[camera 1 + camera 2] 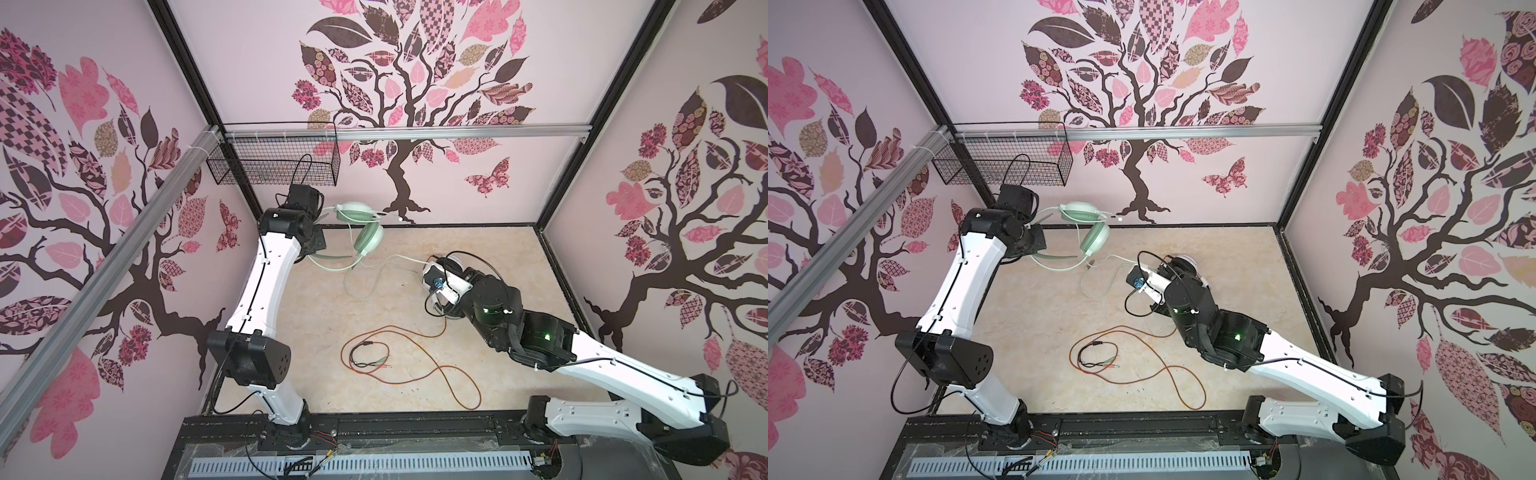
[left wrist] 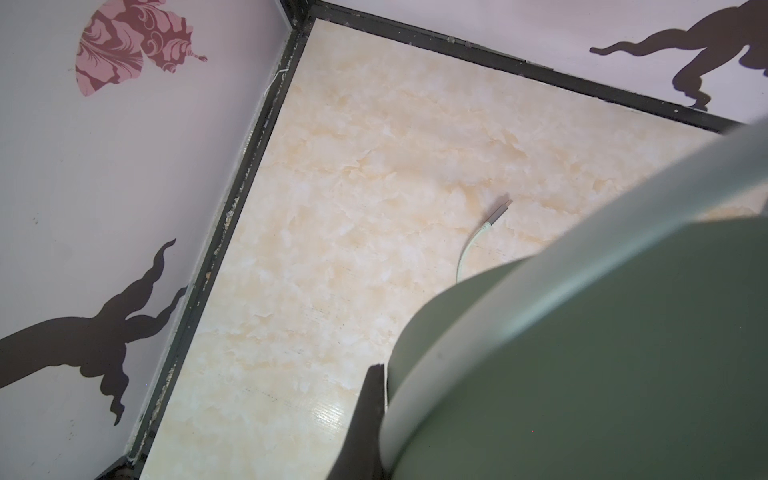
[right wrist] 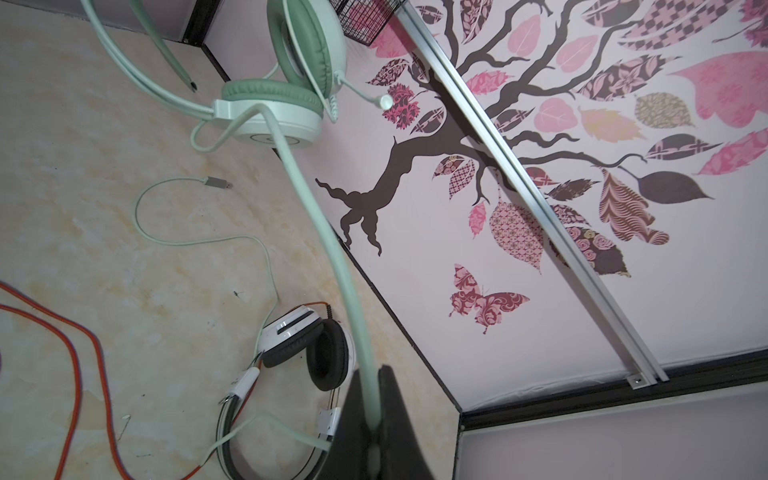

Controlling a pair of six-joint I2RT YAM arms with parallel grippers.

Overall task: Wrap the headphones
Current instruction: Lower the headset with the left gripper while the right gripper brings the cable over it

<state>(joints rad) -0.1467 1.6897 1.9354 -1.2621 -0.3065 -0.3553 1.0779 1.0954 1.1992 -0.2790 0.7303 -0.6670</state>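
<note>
While my left pincer is pressed onto the headband of the mint-green headset, only one dark finger shows in the left wrist view, tight against the band. The headset is held up at far left, close to the back wall, one ear cup above the other. Can't tell if the lower cup touches the bench. My right pincer is pressed together on the pale green cable, right of centre. The cable runs up from the fingers to the lower cup. Its slack loops on the bench, and the grey plug lies flat there. The white-and-black headset lies on the bench right under my right pincer, mostly hidden by it in both top views. Its orange-red cable sprawls in loose loops across the near middle of the bench, ending in a thin black lead coiled inside one loop. A wire basket hangs on the far-left rail.
</note>
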